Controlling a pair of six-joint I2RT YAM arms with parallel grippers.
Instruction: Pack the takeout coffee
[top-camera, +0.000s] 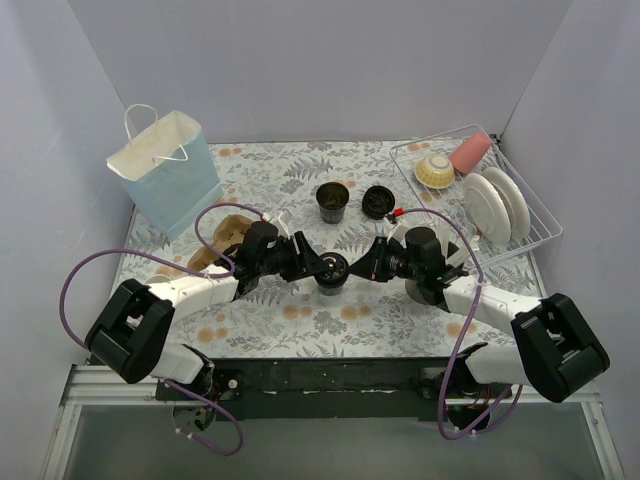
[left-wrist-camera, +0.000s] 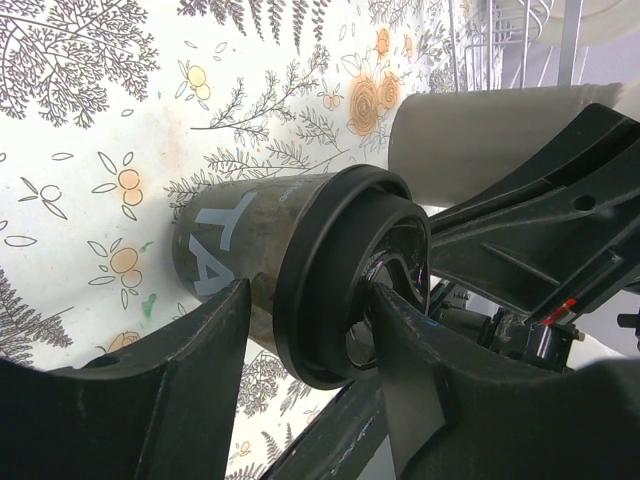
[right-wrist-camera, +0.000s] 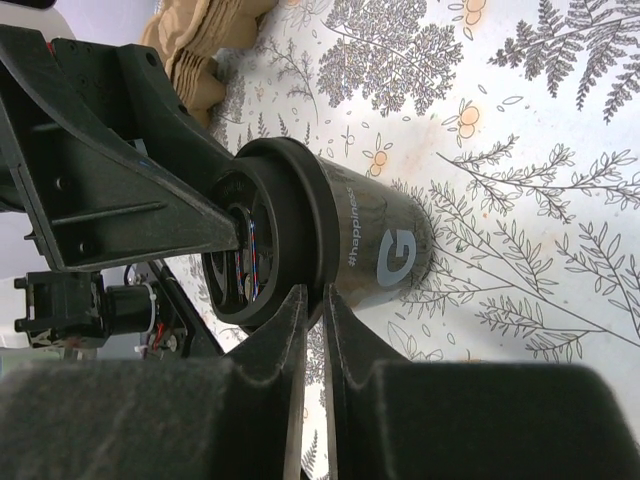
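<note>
Both hands meet on one black paper cup with white lettering and a round black lid. It stands upright, centre-near on the floral-print worktop.

left hand: jaws about mid-width and turned on edge. One finger sits beside the cup wall, the other on the lid top. Cannot tell if it's actually clamping.

right hand: comes in from the opposite side, jaws narrow. The fingertips are pinched on the edge of the lid rim.

Behind the left arm is a brown moulded-pulp cup carrier, partly hidden by the arm.

Further back at centre stands an open black paper cup, upright. A loose round black lid lies flat just to its right, not touching.

Far left, a light blue paper bag with white handles stands open.

Far right is a white wire dish rack. It holds a cream bowl, a pink tumbler on its side and white plates standing on edge.
</note>
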